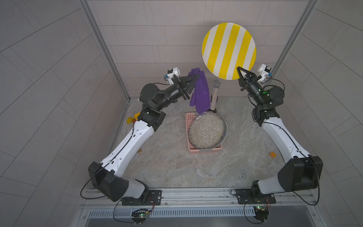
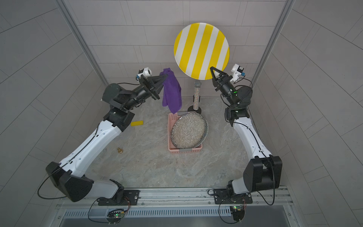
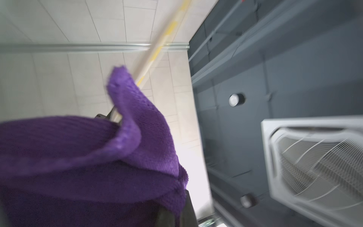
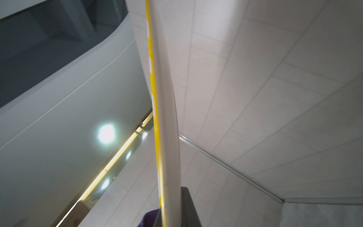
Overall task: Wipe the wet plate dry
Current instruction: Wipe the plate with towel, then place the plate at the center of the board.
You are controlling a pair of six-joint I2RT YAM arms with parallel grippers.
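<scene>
Yellow-striped plate (image 1: pixel 228 51) clamped in right jaws, one purple cloth (image 1: pixel 199 92) clamped in left jaws, second plate (image 1: pixel 207 131) speckled

Grey tiled walls (image 1: pixel 49 78), aluminium corner posts (image 1: pixel 106 53), marbled tabletop (image 1: pixel 176 171), dark ceiling (image 3: pixel 294 59), white vent (image 3: pixel 318 167).

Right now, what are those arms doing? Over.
Left gripper shut on purple cloth. Right gripper shut on striped plate rim, held aloft. Cloth beside plate, apparently not touching; nothing between.

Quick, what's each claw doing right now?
Left gripper: shut on the purple cloth.
Right gripper: shut on the yellow-striped plate, at its rim.
</scene>
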